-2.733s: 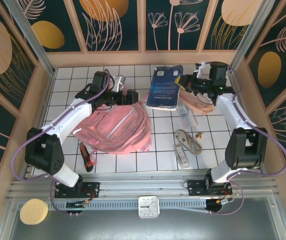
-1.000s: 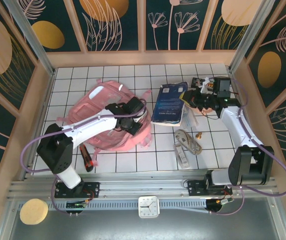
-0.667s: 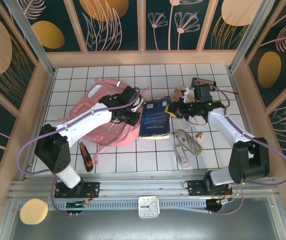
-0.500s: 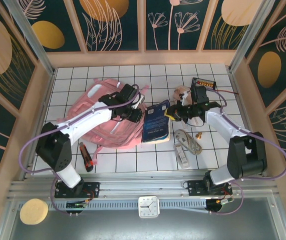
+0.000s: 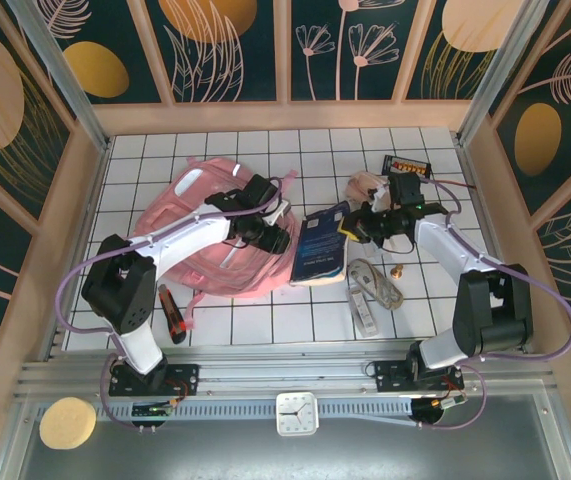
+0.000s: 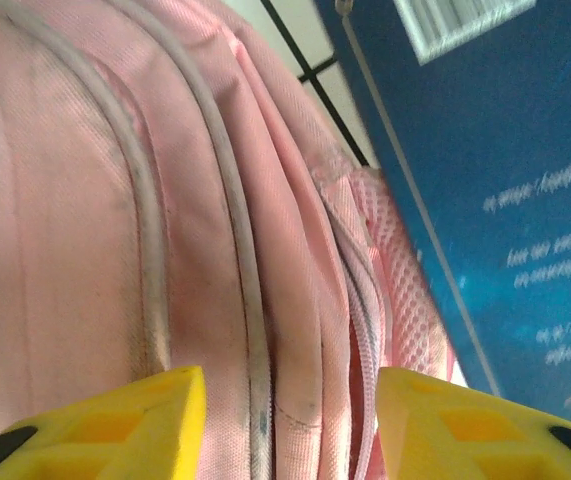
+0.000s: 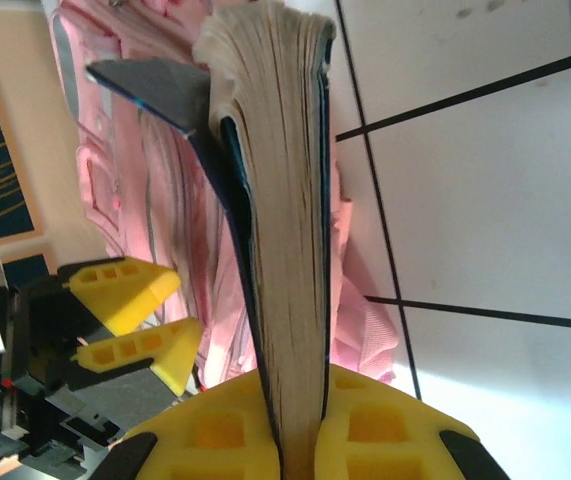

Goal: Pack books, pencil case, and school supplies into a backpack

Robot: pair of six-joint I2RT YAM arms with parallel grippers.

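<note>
The pink backpack (image 5: pixel 200 240) lies at centre left, its seams and zip close up in the left wrist view (image 6: pixel 115 200). My left gripper (image 5: pixel 279 241) hovers at its right edge, half open (image 6: pixel 290 400), with fabric folds beyond the yellow fingers (image 6: pixel 135 420). My right gripper (image 5: pixel 349 228) is shut (image 7: pixel 300 420) on the navy book (image 5: pixel 319 248), held on edge (image 7: pixel 280 200) beside the backpack (image 7: pixel 155 200); its blue cover (image 6: pixel 505 200) stands close to the pack. The pink pencil case (image 5: pixel 367 184) lies partly hidden behind the right arm. The patterned grey-beige pouch and ruler (image 5: pixel 363 308) lie at front right.
A black box with orange marks (image 5: pixel 408 163) sits at the back right. A red-and-black utility knife (image 5: pixel 172 312) lies in front of the backpack. A small brass piece (image 5: pixel 398 270) rests by the pouch. Wooden walls ring the tiled table (image 5: pixel 265 320).
My right gripper has lowered the navy book at the backpack's edge. My left gripper has partly closed at the backpack's right edge.
</note>
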